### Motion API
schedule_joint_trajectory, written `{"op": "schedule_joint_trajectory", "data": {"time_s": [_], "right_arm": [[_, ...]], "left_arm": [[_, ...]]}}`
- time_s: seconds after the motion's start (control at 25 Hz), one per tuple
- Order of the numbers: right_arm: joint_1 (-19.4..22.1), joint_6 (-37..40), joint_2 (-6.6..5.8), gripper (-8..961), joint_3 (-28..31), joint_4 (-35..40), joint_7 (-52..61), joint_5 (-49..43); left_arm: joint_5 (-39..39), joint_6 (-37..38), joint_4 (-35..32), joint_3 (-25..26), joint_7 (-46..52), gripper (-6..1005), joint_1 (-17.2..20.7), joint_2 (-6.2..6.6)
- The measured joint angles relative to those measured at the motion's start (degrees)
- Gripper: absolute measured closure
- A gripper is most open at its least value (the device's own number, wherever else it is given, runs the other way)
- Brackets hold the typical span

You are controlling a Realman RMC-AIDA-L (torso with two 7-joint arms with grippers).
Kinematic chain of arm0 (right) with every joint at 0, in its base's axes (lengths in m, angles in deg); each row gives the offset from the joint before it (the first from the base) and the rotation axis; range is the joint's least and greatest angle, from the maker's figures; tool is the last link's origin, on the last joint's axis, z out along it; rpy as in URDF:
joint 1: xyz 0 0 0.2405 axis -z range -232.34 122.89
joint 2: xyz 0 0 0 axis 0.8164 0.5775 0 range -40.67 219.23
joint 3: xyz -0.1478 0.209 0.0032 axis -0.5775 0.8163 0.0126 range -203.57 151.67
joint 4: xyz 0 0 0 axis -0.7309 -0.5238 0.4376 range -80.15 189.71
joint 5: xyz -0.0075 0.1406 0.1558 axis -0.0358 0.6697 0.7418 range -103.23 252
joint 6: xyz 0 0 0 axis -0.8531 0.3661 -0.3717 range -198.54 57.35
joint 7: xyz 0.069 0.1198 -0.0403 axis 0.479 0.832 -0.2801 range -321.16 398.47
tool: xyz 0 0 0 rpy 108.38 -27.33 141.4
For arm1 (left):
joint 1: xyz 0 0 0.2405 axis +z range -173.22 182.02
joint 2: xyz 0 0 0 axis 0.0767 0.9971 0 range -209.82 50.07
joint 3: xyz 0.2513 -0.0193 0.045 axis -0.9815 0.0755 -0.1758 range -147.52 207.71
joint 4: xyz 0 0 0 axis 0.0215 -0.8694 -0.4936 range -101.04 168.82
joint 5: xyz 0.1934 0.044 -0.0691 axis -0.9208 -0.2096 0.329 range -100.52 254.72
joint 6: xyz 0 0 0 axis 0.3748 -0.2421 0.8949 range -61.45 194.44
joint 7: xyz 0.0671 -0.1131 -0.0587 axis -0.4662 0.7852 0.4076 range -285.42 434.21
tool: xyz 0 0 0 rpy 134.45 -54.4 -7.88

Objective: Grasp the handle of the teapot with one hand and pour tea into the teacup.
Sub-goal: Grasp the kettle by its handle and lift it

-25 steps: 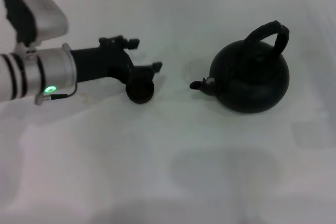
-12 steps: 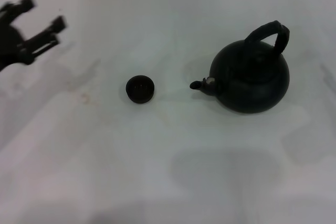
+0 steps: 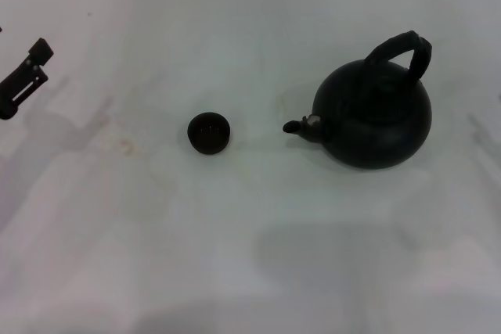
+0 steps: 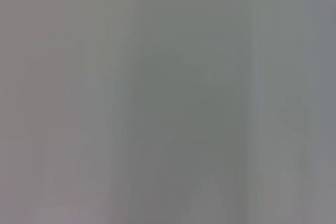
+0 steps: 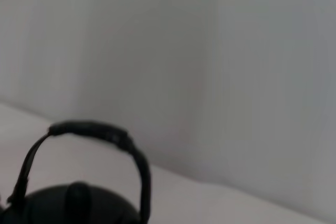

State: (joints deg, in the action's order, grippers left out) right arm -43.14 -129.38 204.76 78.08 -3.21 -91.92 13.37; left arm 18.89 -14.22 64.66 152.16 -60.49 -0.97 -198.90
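Left gripper (image 3: 19,84) at far left edge, grip state unclear; teapot (image 3: 374,115) handle (image 3: 401,52) far right, nearer unseen right arm.

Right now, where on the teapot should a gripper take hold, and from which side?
Probably the handle, at the top of its arch, coming in nearly level from the right. It stands upright and clear over the teapot, whose round body offers no pinch. The right side looks nearer; the left gripper sits far left.

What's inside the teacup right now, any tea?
The teacup stands upright on the table, left of the teapot. Its inside shows only dark in the head view; whether it holds liquid cannot be told. Nothing covers it.
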Motion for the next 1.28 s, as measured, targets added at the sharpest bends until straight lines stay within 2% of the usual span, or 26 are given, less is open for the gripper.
{"op": "schedule_joint_trajectory", "data": {"time_s": [0.28,0.52,0.68,0.84,0.96,1.28], "right_arm": [[4.62,12.73,-0.14,324,-10.15,-10.27,3.45,-0.94],[5.81,18.47,-0.32,324,-14.46,-15.99,8.76,-2.53],[6.84,26.07,-0.27,324,-18.82,-21.58,12.02,-5.61],[5.9,37.09,-0.43,325,-25.43,-24.75,14.38,-8.53],[4.63,42.51,-0.43,327,-29.31,-25.56,15.87,-10.86],[2.25,45.01,-0.47,330,-32.29,-25.38,17.68,-11.41]], "left_arm": [[0.44,-0.11,-2.33,0.43,-0.3,152,0.13,0.02],[0.52,0.1,-2.78,0.66,-0.42,152,0.18,0.07],[0.54,0.8,-2.83,0.69,-0.44,152,0.01,0.09],[0.56,1.12,-2.83,0.71,-0.46,152,-0.29,0.11],[0.56,1.14,-2.83,0.72,-0.47,153,-0.42,0.11],[0.56,1.68,-2.83,0.72,-0.47,153,-0.38,0.21]]}}
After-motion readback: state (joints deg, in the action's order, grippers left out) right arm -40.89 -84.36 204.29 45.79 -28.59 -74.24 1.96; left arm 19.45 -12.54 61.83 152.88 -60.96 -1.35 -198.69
